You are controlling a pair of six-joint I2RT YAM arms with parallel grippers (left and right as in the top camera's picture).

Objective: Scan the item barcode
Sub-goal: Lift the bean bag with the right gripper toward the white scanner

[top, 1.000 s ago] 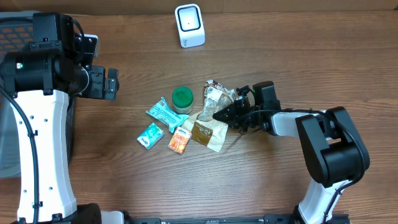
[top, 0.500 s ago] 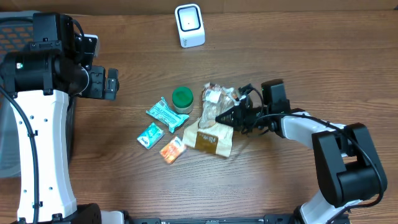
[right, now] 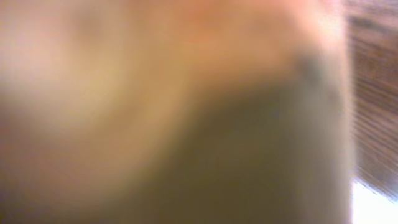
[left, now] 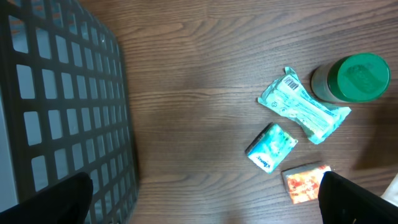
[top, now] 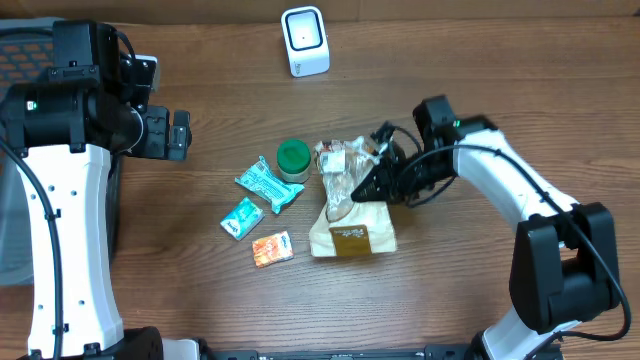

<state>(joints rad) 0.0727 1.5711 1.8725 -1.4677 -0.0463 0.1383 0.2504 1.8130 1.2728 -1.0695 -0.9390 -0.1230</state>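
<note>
Desk [top: 450,300]: brown wood.
Basket [left: 56,106]: grey, at left edge.
Bag [top: 352,225]: tan, desk centre, top clamped in right pincer [top: 365,187].
Left pincer [top: 176,135]: wide, empty, near left edge.
Scanner [top: 304,41]: white, far edge.
Jar [top: 293,157]: green lid, just left of bag.

Soft, even light, sharp from above; right wrist view pure blur, tan bag [right: 155,112] too close.
</note>
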